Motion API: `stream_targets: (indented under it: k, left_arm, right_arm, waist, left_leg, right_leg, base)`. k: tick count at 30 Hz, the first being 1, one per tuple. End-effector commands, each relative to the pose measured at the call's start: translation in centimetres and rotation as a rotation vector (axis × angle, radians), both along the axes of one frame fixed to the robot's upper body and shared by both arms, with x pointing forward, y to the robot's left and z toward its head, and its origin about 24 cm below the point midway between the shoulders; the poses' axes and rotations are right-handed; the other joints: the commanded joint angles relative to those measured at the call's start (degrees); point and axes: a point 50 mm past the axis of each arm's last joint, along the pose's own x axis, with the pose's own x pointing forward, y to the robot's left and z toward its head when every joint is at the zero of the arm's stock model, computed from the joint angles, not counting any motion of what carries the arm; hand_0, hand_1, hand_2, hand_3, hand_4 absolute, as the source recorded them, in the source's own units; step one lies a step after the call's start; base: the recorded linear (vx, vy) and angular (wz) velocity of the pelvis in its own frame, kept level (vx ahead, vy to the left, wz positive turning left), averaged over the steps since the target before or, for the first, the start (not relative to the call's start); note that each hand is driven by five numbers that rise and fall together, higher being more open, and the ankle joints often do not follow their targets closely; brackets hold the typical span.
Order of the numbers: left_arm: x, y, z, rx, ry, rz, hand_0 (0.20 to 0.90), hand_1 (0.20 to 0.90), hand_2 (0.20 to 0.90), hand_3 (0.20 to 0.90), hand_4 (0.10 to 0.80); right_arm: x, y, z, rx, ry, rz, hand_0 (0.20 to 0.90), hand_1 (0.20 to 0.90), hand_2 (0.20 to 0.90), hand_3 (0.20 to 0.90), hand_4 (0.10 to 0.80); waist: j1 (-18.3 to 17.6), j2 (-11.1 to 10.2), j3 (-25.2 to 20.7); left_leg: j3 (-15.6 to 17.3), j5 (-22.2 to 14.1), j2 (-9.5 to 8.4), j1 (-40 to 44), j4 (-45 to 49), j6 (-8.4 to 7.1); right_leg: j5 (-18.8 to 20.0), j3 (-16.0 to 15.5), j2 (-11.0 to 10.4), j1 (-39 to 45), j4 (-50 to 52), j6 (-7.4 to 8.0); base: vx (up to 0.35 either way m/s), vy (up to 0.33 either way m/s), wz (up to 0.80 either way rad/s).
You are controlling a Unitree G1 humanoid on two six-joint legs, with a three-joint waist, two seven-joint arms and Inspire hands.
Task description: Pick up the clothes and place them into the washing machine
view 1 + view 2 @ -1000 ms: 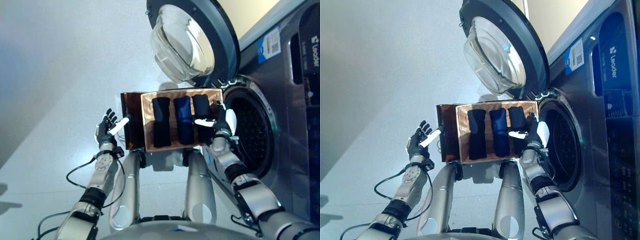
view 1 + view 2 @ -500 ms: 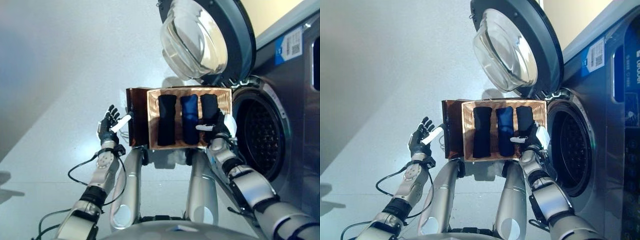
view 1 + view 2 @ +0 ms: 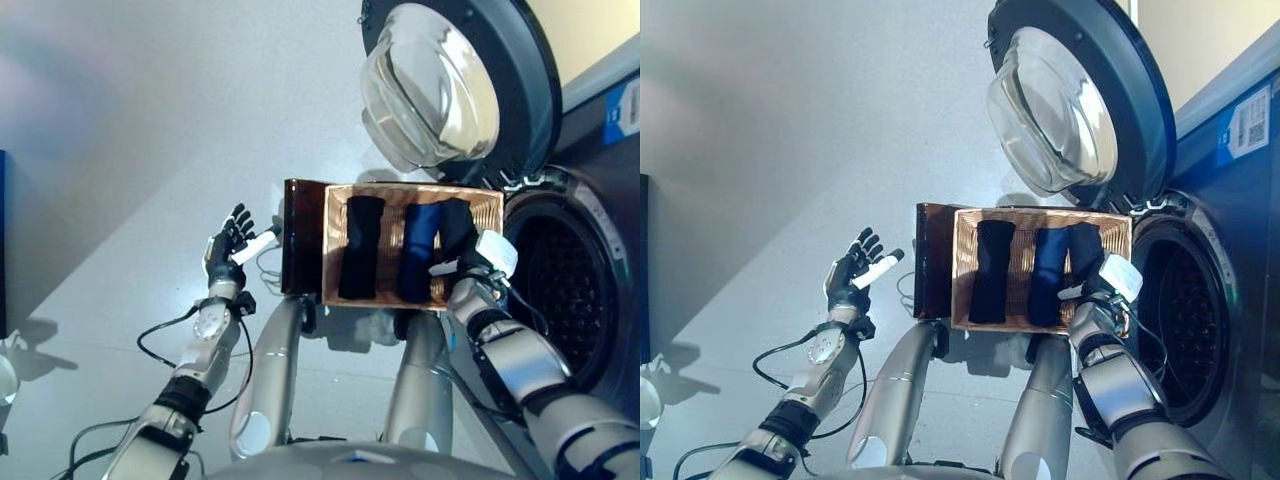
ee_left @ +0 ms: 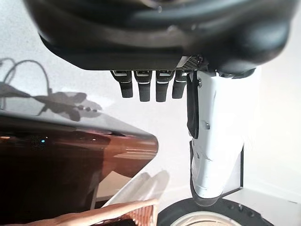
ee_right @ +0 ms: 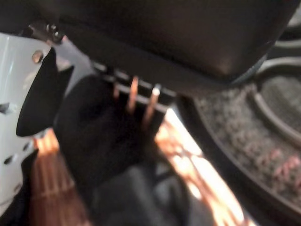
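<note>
We see a woven basket (image 3: 480, 205) on a glossy brown stand just beside the washing machine (image 3: 600, 170), whose round glass door (image 3: 440, 85) stands swung open beyond the basket, leaving the drum (image 3: 570, 290) exposed. Three rolled garments lie side by side in the basket: a black roll (image 3: 360, 245) farthest from the machine, a blue roll (image 3: 418, 250) in the middle, and a dark roll (image 3: 455, 228) nearest the machine. Our right hand (image 3: 478, 262) sits at the basket's machine-side corner on the dark roll; in its wrist view the fingers (image 5: 134, 94) dip into dark cloth, and we cannot tell whether they clasp it. Our left hand (image 3: 232, 243) hangs on the basket's far side from the machine, fingers spread and empty.
</note>
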Motion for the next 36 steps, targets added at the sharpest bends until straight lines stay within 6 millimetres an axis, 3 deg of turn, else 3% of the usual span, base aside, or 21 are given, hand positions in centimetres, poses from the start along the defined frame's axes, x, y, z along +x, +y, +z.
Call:
stream_targets:
  k: [1,15,16,17,18,19,36]
  left_arm:
    - [0.0,0.1,2.7,0.001,-0.153,-0.022,0.900,0.900,0.900,0.900,0.800]
    - [-0.6,0.3,3.5,0.005,-0.183,-0.046,0.900,0.900,0.900,0.900,0.800]
    - [-0.7,0.4,3.4,0.009,-0.177,-0.044,0.900,0.900,0.900,0.900,0.800]
    - [-0.7,0.5,3.4,0.008,-0.176,-0.043,0.900,0.900,0.900,0.900,0.800]
    - [-0.8,0.6,3.4,0.010,-0.175,-0.040,0.900,0.900,0.900,0.900,0.800]
    - [-1.0,0.8,3.3,0.007,-0.171,-0.037,0.900,0.900,0.900,0.900,0.800]
    - [-1.2,1.5,3.1,0.007,-0.159,-0.018,0.900,0.900,0.900,0.900,0.800]
  right_arm:
    - [-1.5,-2.4,-0.4,0.004,0.076,-0.091,0.900,0.900,0.900,0.900,0.800]
    - [-1.1,-3.9,1.1,0.050,0.030,-0.189,0.900,0.900,0.900,0.900,0.800]
    - [-1.1,-3.9,1.1,0.054,0.035,-0.189,0.667,0.667,0.667,0.667,0.633]
    - [-1.2,-4.0,1.0,0.057,0.038,-0.193,0.387,0.387,0.387,0.387,0.433]
    - [-1.3,-4.1,1.0,0.061,0.042,-0.200,0.324,0.324,0.324,0.324,0.388]
    - [-1.4,-4.4,1.1,0.062,0.038,-0.211,0.200,0.200,0.200,0.200,0.300]
    - [-1.1,-3.9,1.0,0.114,0.017,-0.223,0.200,0.200,0.200,0.200,0.300]
  waist:
    - [1.85,3.22,-0.74]
    - [2.74,4.22,-1.38]
    - [2.73,4.22,-1.45]
    - [2.69,4.20,-1.48]
    - [2.71,4.19,-1.55]
    - [2.75,4.23,-1.72]
    - [2.30,3.56,-2.37]
  left_leg:
    - [-1.19,-12.40,1.26,-1.82,13.77,-3.03]
    - [-1.34,-12.17,0.93,-4.48,14.11,-3.09]
    - [-1.39,-12.16,0.91,-4.64,14.21,-3.12]
    - [-1.45,-12.18,0.93,-4.79,14.33,-3.14]
    - [-1.47,-12.19,0.92,-4.89,14.44,-3.17]
    - [-1.61,-12.18,0.89,-5.16,14.59,-3.17]
    - [-1.37,-11.76,1.38,-6.42,14.63,-3.10]
  right_leg:
    - [11.32,2.48,-2.08,-0.35,-6.97,2.80]
    - [10.65,2.73,-2.50,-3.61,-4.62,2.77]
    - [10.52,2.86,-2.45,-3.84,-4.28,2.71]
    - [10.40,2.93,-2.49,-4.06,-4.01,2.67]
    - [10.31,2.91,-2.46,-4.19,-3.76,2.59]
    - [10.16,2.92,-2.35,-4.53,-3.48,2.45]
    - [10.42,3.34,-1.42,-6.42,-3.02,2.08]
  base:
    - [0.000,0.000,0.00]
    - [0.005,0.005,0.04]
    - [0.000,0.000,0.00]
    - [0.000,0.000,0.00]
    - [-0.002,-0.028,0.05]
    - [-0.001,-0.023,0.04]
    - [-0.002,-0.003,0.00]
